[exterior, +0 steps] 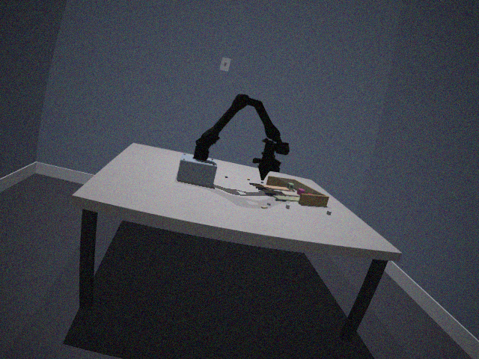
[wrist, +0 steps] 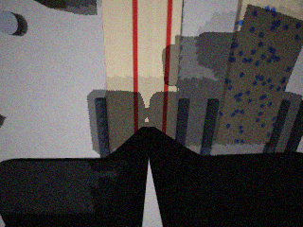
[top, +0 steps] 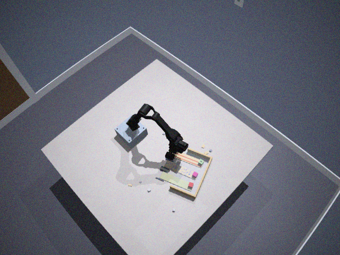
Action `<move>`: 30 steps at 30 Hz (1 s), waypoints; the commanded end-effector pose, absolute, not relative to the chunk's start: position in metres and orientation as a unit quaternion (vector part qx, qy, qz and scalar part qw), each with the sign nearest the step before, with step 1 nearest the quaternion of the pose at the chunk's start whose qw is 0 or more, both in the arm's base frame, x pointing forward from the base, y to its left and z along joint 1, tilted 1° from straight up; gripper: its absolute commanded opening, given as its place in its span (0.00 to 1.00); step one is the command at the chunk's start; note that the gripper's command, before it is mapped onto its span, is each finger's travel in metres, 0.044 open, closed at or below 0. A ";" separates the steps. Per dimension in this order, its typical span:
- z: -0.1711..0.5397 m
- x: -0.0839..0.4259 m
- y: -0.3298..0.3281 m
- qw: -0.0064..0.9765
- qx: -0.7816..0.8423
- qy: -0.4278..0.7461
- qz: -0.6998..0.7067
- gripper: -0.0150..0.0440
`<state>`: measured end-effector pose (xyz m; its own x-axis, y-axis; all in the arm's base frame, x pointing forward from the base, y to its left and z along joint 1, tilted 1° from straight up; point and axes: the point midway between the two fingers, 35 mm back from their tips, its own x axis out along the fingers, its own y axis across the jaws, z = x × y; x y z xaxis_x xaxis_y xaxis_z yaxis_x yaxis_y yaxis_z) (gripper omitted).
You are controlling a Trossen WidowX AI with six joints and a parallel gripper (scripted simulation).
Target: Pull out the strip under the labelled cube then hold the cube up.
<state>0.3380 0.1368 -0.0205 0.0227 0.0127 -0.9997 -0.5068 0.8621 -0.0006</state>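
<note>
A green cube with a pale mark on its top rests on the far end of the cream strip with two red lines. A magenta cube rests on the blue-dotted strip. A red cube rests on the plain pale green strip. My gripper is shut and empty, pointing down above the near end of the red-lined strip. The cubes are outside the wrist view.
A wooden wall encloses the strips on three sides. Dark upright bars flank the strips' near ends. Small loose pieces lie around, including a grey one and a round one. The blue-grey base box holds the arm.
</note>
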 end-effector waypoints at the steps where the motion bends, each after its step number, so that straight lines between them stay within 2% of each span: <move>1: -0.032 0.336 0.137 0.687 -0.183 0.677 0.189 0.25; 30: -0.052 0.335 0.139 0.687 -0.183 0.677 0.189 0.25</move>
<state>0.3354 0.1381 -0.0513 0.0129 0.0088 -0.9999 -0.5114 0.8594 0.0010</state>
